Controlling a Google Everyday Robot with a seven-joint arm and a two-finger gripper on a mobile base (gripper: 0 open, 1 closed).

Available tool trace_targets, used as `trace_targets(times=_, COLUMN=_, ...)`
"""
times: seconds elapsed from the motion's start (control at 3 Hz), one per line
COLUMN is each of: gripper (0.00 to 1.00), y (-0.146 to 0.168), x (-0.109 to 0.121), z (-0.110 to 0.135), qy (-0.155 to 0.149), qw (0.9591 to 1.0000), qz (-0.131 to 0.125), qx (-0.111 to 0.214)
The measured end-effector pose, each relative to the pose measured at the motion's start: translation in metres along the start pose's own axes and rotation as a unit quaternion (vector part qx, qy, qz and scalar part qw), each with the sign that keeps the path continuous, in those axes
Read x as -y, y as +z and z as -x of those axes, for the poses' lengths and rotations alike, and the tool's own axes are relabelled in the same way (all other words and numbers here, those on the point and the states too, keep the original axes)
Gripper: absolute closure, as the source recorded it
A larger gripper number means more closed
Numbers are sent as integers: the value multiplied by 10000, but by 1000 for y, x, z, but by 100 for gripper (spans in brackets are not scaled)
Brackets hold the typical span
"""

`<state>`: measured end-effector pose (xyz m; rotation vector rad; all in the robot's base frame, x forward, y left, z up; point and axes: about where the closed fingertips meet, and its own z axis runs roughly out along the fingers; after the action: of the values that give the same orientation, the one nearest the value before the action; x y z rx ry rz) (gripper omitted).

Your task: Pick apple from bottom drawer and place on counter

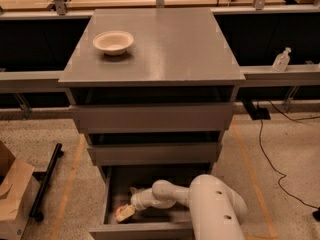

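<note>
The bottom drawer (107, 196) is pulled open at the foot of the grey drawer unit. The red-orange apple (119, 215) lies in its front left corner, partly covered. My white arm reaches down into the drawer from the right. My gripper (127, 212) is right on the apple, touching or enclosing it from the right. The counter (165, 44) is the flat grey top of the unit, far above the gripper.
A white bowl (113, 42) stands on the counter's left side. The two upper drawers (150, 118) stick out slightly above the open one. A cardboard box (12, 196) and a black bar (46, 181) lie on the floor at left. A cable (265, 154) runs at right.
</note>
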<state>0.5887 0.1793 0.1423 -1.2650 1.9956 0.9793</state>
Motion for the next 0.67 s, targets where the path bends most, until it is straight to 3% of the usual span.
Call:
trace_targets(times=0.33, gripper=16, y=7, x=-3, z=-10, qy=99, qw=9999, qz=-14, qx=-77)
trace_targets(times=0.67, gripper=41, y=10, x=-7, z=-16, qy=180, qw=9997, qz=-11, qx=-133)
